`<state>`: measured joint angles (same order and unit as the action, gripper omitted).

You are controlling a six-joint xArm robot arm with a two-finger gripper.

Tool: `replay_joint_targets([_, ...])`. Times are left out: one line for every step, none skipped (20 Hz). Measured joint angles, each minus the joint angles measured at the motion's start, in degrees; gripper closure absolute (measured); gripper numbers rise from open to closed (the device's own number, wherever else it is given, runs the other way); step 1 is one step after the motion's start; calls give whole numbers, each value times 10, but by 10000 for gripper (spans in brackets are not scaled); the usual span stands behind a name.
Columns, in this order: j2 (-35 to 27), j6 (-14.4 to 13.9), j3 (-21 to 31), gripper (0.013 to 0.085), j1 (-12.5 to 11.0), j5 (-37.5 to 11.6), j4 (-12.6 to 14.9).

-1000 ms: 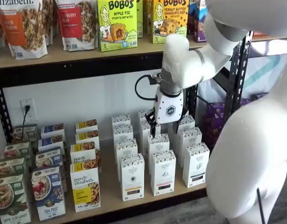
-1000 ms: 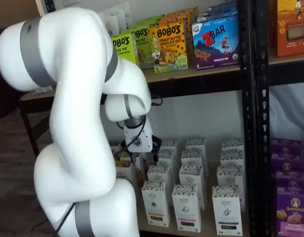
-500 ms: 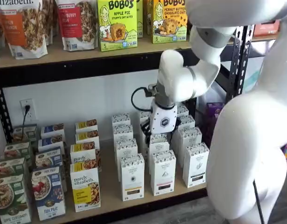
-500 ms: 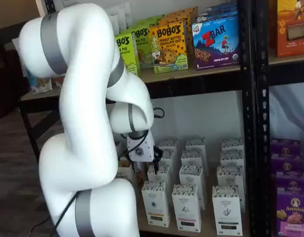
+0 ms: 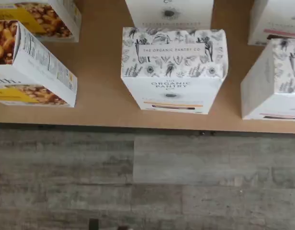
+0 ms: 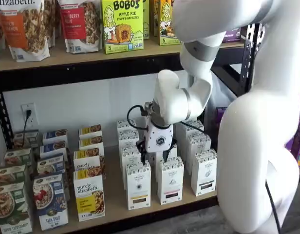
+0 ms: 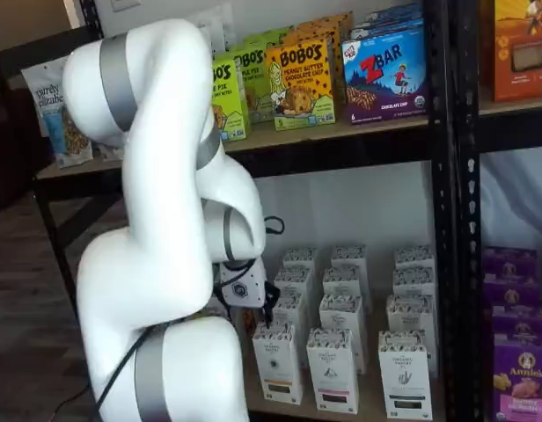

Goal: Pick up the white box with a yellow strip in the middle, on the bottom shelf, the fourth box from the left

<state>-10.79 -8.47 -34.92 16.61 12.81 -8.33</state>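
The white box (image 6: 139, 185) with a yellow-tan band stands at the front of the bottom shelf (image 6: 113, 201), leftmost of the white cartons in the front row. It also shows in a shelf view (image 7: 276, 362) and, from above, in the wrist view (image 5: 174, 69). My gripper (image 6: 154, 157) hangs just above and slightly behind it, over the second row of cartons. A gap shows between its black fingers and nothing is in them. In a shelf view (image 7: 269, 303) the gripper shows only side-on.
A white carton with a pink band (image 6: 170, 180) stands right beside the target. "Purely elizabeth" boxes (image 6: 88, 195) stand to its left. More white cartons fill the rows behind. The upper shelf (image 6: 91, 53) is overhead. A black upright (image 7: 447, 220) stands to the right. Grey floor (image 5: 147, 182) lies below the shelf edge.
The gripper has moved left, down and towards the shelf's front, from over the back rows to just above the front cartons. The boxes have not moved.
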Motion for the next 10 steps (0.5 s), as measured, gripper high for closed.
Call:
replay_joint_targets([-13, -5, -9, 130, 3, -4, 2])
replay_joint_targets([-23, -7, -15, 130, 5, -7, 3])
replay_joint_targets([-37, -15, -24, 130, 6, -11, 10])
replay_joint_targets([-52, -26, -36, 130, 7, -16, 20])
replay_joint_targets([-68, -29, -47, 130, 8, -20, 22])
replay_joint_targets([-82, -26, -58, 130, 9, -24, 19])
replay_joint_targets([-97, -26, -70, 130, 9, -28, 19])
replay_joint_targets([-107, -24, -79, 130, 8, -29, 18])
replay_joint_targets([-119, -21, -90, 130, 8, -29, 15])
replay_joint_targets([-129, -15, -101, 130, 7, -29, 9])
